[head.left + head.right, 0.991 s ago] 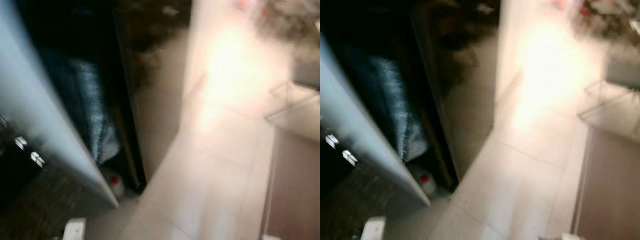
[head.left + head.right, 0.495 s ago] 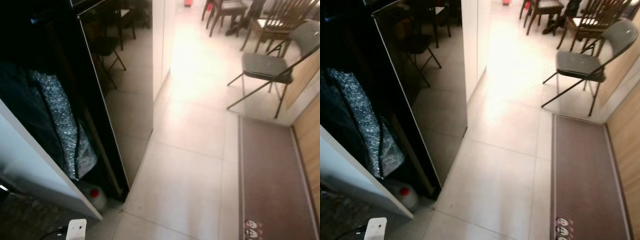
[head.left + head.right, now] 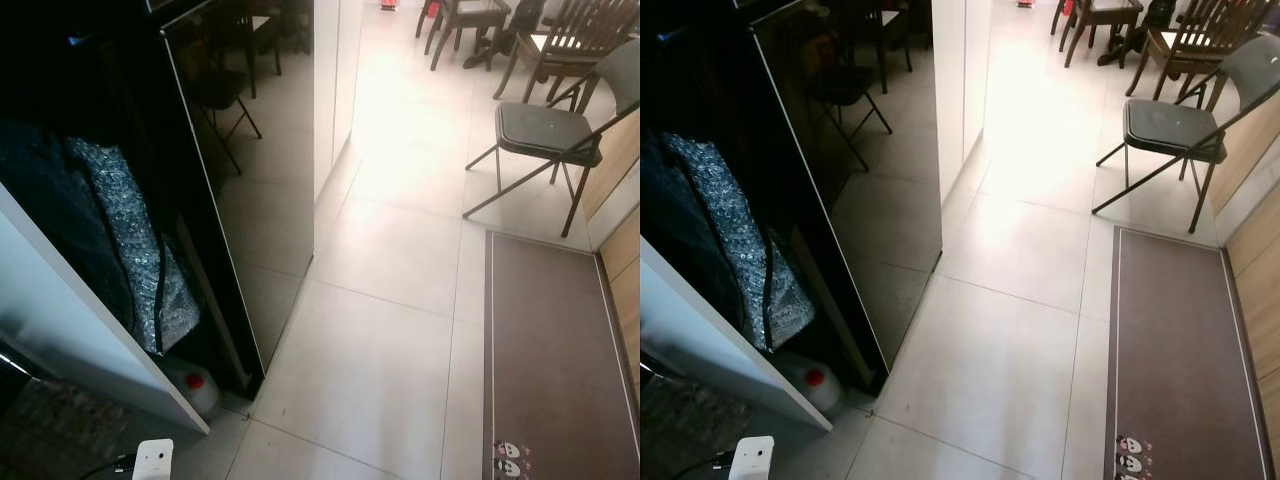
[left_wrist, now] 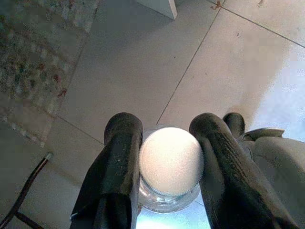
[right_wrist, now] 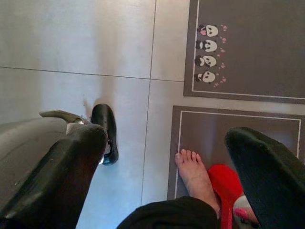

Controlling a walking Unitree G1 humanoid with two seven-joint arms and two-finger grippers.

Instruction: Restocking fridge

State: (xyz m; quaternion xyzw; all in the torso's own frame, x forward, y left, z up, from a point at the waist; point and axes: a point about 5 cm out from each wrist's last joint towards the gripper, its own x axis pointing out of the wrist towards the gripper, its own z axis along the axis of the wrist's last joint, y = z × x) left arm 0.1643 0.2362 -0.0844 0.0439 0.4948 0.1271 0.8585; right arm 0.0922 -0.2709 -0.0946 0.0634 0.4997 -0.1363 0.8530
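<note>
Left end effector (image 4: 166, 167): both black fingers closed against a clear bottle with a white ribbed cap (image 4: 170, 161), held above the tiled floor (image 4: 143, 62). Right end effector (image 5: 171, 176): fingers spread wide, nothing between them; below it a person's bare foot (image 5: 193, 174) on a grey mat next to one with panda print (image 5: 208, 76). Head views: white part of the robot nearest, then a red-capped jug (image 3: 195, 388) at the foot of the black glossy fridge (image 3: 245, 190). Grey floor mat (image 3: 1165, 350) to the right. Folding chair (image 3: 550, 135) beyond, dining chairs furthest.
</note>
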